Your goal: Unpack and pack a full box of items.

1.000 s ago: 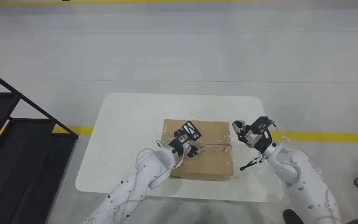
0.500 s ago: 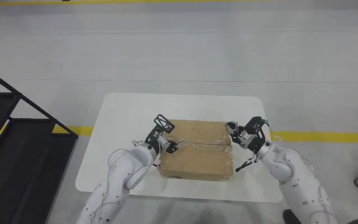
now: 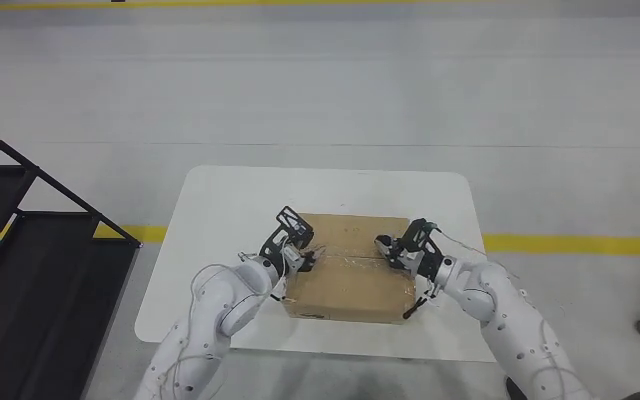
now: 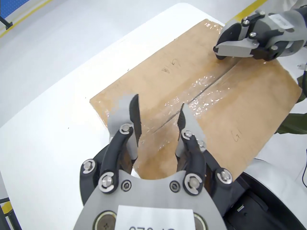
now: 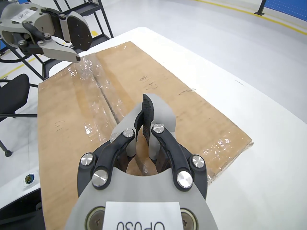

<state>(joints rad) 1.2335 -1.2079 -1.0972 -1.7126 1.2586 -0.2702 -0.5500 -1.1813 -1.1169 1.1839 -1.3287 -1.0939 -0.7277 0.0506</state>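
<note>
Lengthwise taped box (image 3: 350,290), long axis sideways

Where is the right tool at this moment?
In the top view the right tool is over the cardboard box, at the right end of its taped seam, facing the left tool at the opposite end.

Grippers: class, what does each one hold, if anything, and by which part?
Nothing is held. The left gripper hangs open over the box; the right gripper is shut and empty.
</note>
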